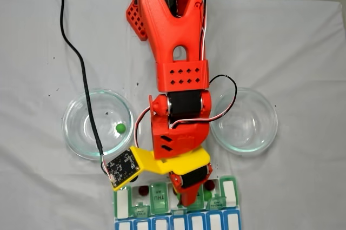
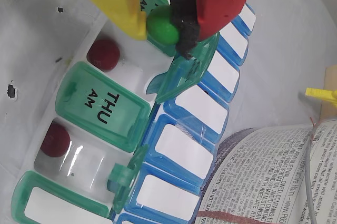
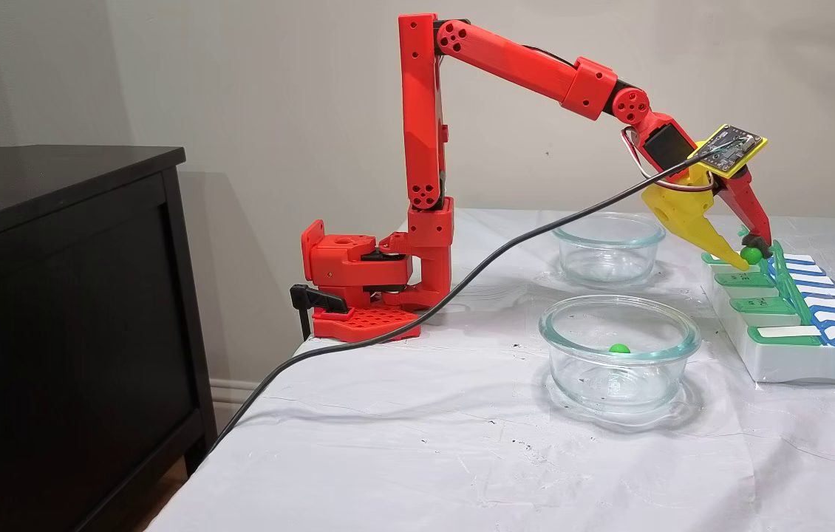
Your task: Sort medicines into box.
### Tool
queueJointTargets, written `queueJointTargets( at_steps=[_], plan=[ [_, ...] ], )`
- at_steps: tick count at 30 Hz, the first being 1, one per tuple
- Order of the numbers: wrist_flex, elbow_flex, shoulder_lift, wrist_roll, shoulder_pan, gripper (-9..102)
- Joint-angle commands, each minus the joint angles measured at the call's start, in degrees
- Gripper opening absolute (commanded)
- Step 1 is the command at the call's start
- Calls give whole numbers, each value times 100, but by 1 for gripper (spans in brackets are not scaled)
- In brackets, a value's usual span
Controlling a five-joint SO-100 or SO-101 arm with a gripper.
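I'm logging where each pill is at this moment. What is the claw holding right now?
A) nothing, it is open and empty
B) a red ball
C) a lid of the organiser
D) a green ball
D: in the wrist view the claw pinches a green ball between its yellow finger and its padded red finger, just above the pill organiser.

A plain pale wall (image 3: 240,89) stands behind a black cabinet (image 3: 55,310) (left of the white-covered table (image 3: 403,443)).
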Motion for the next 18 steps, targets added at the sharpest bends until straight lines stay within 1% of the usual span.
queueJointTargets(
  at_steps=[1,8,15,16,18],
  plan=[
    [-9,-334,105,35,9,0],
    [-299,-404,-255,0,105,0],
    [-571,-369,-229,-105,185,0],
    [-668,-308,-211,-220,185,1],
    [-738,-255,-211,-316,193,8]
  ],
)
